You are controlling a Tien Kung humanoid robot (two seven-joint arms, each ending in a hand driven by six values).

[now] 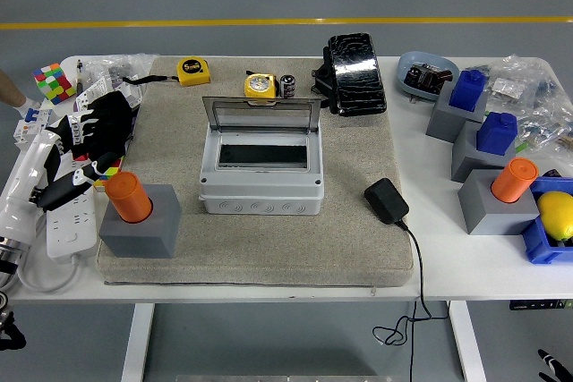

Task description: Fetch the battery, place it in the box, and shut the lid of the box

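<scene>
The grey box (260, 194) stands in the middle of the beige mat, its clear lid (260, 114) swung up at the back and a dark inside showing. A small black-and-silver battery (287, 86) stands upright behind the lid, beside a yellow tape measure (260, 85). At the mat's left edge, my left hand (89, 131) hovers over clutter, far from the battery, with its fingers relaxed and holding nothing. Only a black tip of my right arm (553, 364) shows at the bottom right corner, below the table's edge.
A grey block with an orange cylinder (130, 199) sits at the mat's front left, just under my left hand. A black pouch (355, 73) lies behind the box at the right, and a black adapter (386, 200) with its cable to the box's right. Grey blocks (488, 207) and blue bins crowd the right table. A white power strip (72, 221) lies at the left.
</scene>
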